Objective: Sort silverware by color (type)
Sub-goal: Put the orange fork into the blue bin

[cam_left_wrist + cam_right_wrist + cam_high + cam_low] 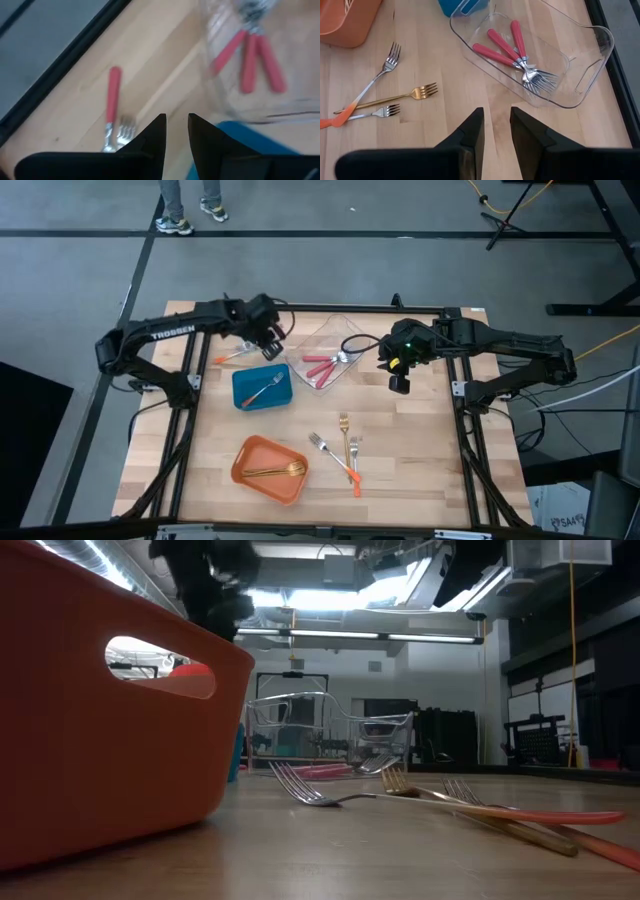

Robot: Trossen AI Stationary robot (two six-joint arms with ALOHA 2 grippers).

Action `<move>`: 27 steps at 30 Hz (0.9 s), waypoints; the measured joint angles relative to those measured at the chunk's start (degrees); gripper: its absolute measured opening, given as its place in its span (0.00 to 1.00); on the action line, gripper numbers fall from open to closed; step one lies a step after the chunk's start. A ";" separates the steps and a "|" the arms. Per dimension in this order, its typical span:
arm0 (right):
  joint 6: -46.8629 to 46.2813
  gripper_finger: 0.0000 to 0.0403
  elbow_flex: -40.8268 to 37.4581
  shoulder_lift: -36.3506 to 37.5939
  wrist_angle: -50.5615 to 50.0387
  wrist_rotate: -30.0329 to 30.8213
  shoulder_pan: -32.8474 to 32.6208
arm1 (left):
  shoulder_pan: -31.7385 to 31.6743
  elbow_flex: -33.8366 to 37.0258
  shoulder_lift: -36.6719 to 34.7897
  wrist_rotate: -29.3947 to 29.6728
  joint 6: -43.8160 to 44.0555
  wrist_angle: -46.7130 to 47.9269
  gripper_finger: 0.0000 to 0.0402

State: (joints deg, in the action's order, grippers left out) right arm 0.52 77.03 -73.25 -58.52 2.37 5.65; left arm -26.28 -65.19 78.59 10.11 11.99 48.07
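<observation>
The left gripper (pixel 176 135) hovers over the tabletop (pixel 420 470) just outside the far-left corner of the clear tray (pixel 590 55). Its jaws stand a narrow gap apart with nothing between them. Directly beneath lies a red-handled fork (pixel 113 107), flat on the wood beside that tray.

The right gripper (pixel 495 132) hangs near the tray's right end. Its jaws are also parted by a slim gap and empty.

Inside the clear tray rest three red-handled forks (pixel 507 47), tines bunched together toward the right arm. Just left of the tray sits the blue bin (pixel 262 388) with one silver fork (pixel 265 390) in it. Nearer the front edge, well apart from the tray, the orange bin (pixel 268 470) holds gold forks (pixel 275 471). To the right of that bin, loose on the wood, lie a gold fork (pixel 395 97) and two orange-handled forks (pixel 370 87).
</observation>
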 joint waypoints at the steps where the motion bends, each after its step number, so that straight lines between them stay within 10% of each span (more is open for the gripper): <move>1: 0.08 0.21 0.00 0.00 0.00 0.00 0.00 | -1.76 0.72 0.00 -0.84 -0.65 0.16 0.19; 27: 2.99 0.21 0.00 0.00 0.04 0.02 0.00 | -16.74 24.76 0.02 -11.63 -14.93 -15.33 0.19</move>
State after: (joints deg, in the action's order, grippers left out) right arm 3.51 77.03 -73.25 -58.48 2.39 5.65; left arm -43.02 -40.42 78.61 -1.52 -2.93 32.74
